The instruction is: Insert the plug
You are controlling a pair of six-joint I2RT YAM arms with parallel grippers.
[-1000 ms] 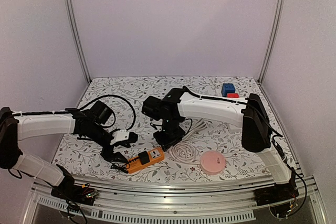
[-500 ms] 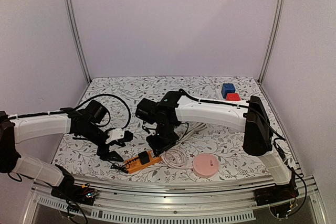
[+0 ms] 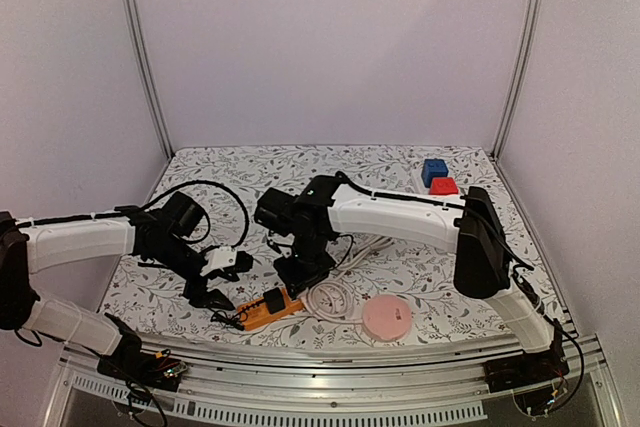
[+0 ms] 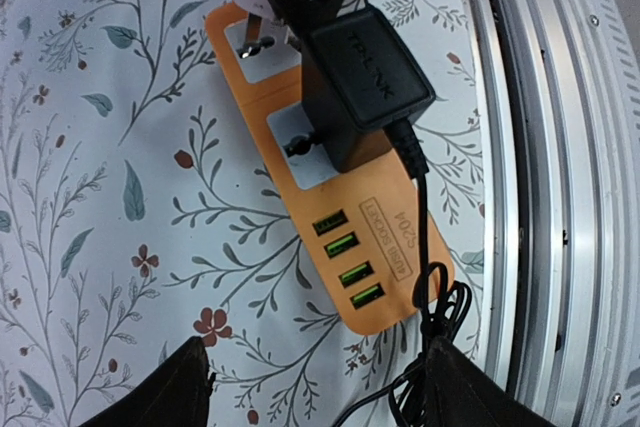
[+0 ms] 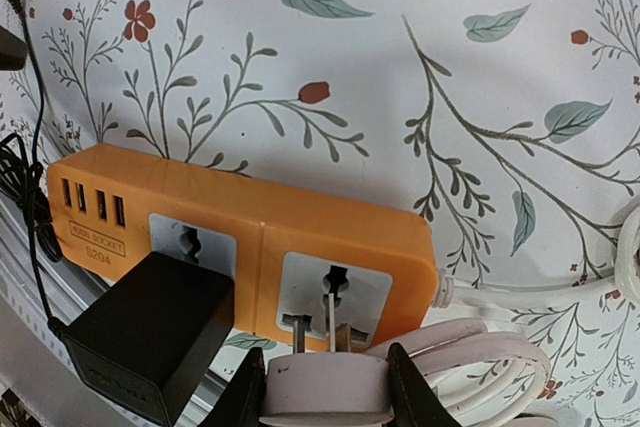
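Observation:
The orange power strip (image 3: 268, 305) lies near the table's front edge, with a black adapter (image 4: 365, 77) plugged into one socket. My right gripper (image 5: 326, 399) is shut on a white round plug (image 5: 325, 382). The plug's metal prongs sit at the slots of the free socket (image 5: 335, 292), with a gap still showing between plug body and socket face. My left gripper (image 4: 315, 402) is open, and its dark fingers (image 4: 150, 397) hover short of the strip's USB end (image 4: 350, 267) without touching it. In the top view it (image 3: 213, 287) sits just left of the strip.
The plug's white cable coil (image 3: 332, 297) lies right of the strip, with a pink disc (image 3: 388, 318) beyond it. Blue (image 3: 434, 170) and red (image 3: 443, 186) blocks stand at the back right. A black cord bundle (image 4: 440, 317) lies by the metal front rail (image 4: 560, 197).
My right arm has moved left with the white plug onto the strip. The cable coil and pink disc have shifted left. My left gripper has drawn back slightly.

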